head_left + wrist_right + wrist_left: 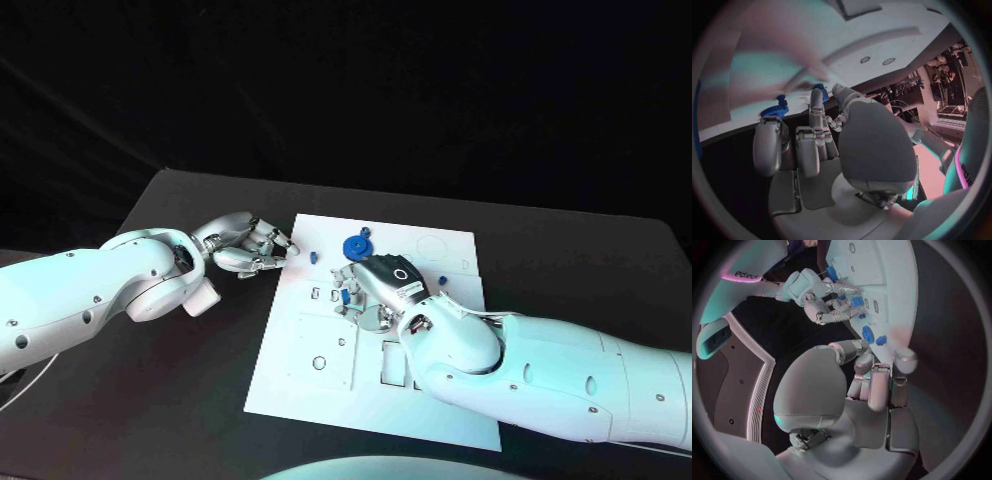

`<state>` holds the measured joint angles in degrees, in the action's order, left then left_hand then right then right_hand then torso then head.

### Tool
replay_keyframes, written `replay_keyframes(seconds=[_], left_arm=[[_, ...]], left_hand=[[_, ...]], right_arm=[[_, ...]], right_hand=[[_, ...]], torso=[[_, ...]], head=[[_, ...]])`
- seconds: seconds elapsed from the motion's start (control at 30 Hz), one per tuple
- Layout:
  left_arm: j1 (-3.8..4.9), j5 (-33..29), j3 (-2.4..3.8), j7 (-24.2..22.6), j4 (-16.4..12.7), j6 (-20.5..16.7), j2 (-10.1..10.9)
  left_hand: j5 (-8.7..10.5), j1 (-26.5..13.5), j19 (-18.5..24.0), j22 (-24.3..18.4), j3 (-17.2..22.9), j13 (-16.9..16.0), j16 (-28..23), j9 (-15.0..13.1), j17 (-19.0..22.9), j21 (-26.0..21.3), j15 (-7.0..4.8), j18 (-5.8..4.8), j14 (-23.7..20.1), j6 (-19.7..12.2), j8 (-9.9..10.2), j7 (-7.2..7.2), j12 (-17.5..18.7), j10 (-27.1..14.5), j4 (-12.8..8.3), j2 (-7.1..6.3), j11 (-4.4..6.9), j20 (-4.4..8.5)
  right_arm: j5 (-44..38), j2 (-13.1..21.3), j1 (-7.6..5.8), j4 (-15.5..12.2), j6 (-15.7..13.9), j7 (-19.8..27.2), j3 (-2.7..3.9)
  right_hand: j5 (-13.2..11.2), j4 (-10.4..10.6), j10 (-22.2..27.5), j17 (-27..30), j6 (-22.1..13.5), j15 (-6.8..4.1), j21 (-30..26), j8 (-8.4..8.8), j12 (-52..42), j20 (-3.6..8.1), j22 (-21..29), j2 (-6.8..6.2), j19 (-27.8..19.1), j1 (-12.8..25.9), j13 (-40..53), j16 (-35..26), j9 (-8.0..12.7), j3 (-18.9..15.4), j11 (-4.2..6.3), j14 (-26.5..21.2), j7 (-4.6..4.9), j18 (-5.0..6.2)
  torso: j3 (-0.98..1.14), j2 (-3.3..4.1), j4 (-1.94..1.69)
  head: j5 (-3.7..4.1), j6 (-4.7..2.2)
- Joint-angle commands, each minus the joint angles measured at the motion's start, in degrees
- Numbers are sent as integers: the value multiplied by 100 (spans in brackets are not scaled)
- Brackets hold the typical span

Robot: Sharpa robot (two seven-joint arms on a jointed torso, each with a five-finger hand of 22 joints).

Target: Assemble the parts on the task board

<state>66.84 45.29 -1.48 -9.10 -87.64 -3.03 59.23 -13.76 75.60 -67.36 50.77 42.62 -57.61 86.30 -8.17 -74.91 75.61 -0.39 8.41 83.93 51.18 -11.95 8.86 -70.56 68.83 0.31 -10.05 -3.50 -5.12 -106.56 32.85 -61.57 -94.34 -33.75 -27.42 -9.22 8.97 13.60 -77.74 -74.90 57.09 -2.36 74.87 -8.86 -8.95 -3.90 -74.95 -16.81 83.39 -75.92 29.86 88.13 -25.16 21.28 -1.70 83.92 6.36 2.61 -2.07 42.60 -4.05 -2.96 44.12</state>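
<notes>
The white task board (310, 375) lies in the middle of the table. A blue gear (356, 247) sits near its far edge, also seen as the gear (869, 334) from the left wrist. My right hand (381, 285) is low over the board, its fingertips closed around a small blue part (856, 301). Another blue part (348, 298) stands just beside it. My left hand (253, 248) hovers at the board's left far corner, fingers curled in with nothing in them. A small blue piece (315, 256) lies just past its fingertips.
One small blue piece lies right of my right hand. The near half of the board has rectangular cut-outs (392, 362). Black table (188, 420) surrounds the board on all sides.
</notes>
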Motion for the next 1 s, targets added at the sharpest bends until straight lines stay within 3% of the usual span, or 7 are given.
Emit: replay_keyframes(seconds=[0.03,0.77,1.0], left_arm=[[4,6,4,-7,-5,95,-13],[4,7,3,-15,10,92,-28],[3,7,3,-57,17,38,-39]], left_hand=[[32,-30,21,-2,-11,6,26,-9,-574,23,25,-86,267,36,35,-13,31,-21,2,-26,-16,-36],[32,-30,21,-2,-11,6,26,-9,-574,23,25,-86,267,36,35,-13,31,-21,2,-26,-16,-36],[33,-29,29,-10,-13,20,25,-8,-571,22,29,-85,266,30,52,-9,38,-27,-3,-26,-21,-39]], right_arm=[[-24,-5,1,-12,-22,43,1],[-3,38,5,-50,-29,67,1],[60,229,2,-264,-309,215,13]], right_hand=[[5,1,-26,-943,2,36,-31,19,28,-26,-824,16,9,-20,-5,-39,0,-48,-20,490,20,70],[8,9,-27,-939,11,38,-38,15,33,-27,-822,19,7,-35,-8,-41,-1,-52,-22,489,23,71],[5,25,-30,-937,4,40,-28,20,38,-27,-828,12,13,-41,-12,-42,1,-68,-26,489,25,68]], torso=[[1,2,2],[-5,-9,6],[0,-5,7]], head=[[-1,-2],[2,-20],[11,-43]])
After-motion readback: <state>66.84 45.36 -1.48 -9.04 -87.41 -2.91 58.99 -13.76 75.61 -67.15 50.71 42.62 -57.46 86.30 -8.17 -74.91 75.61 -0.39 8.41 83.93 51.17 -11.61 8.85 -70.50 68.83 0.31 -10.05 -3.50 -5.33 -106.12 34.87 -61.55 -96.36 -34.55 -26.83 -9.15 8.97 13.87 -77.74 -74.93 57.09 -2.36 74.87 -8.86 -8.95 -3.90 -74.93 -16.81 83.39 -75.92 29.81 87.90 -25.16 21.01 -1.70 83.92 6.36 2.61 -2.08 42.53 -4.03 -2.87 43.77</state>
